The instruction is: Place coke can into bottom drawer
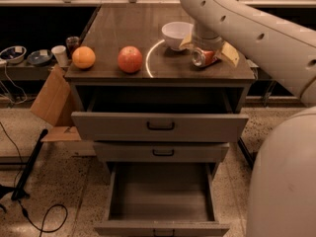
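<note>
Can down, drawer waiting, lift not started!

The small red-orange coke can with its silver top (203,58) lies on its side on the dark brown counter (123,28), near a white bowl (175,33). The hand (206,50) sits right over it, yellow fingers (228,54) spread either side, apparently gripping nothing. The deep grey bottom drawer (160,194) stands open; the grasp, the carry and the drop are all left.

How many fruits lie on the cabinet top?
2: orange at left edge, apple right of it; arm may hide more. The gripper is at the coke can.
</note>
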You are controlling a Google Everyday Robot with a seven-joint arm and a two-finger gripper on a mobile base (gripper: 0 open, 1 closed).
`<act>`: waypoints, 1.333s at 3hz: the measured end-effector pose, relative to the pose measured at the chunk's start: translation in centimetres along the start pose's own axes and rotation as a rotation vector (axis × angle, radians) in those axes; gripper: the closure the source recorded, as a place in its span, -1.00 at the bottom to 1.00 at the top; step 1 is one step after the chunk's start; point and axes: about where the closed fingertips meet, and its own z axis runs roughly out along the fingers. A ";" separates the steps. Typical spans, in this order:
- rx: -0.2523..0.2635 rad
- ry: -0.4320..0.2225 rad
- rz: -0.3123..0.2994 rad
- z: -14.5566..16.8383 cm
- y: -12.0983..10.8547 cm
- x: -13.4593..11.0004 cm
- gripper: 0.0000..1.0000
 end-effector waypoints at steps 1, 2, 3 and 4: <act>-0.007 0.009 -0.028 0.1 -0.7 0.1 -0.96; -0.007 0.006 -0.040 0.1 -0.9 0.1 -0.54; -0.004 -0.004 -0.050 -0.1 -1.0 -0.1 -0.15; -0.001 -0.025 -0.069 -0.2 -1.0 -0.3 0.31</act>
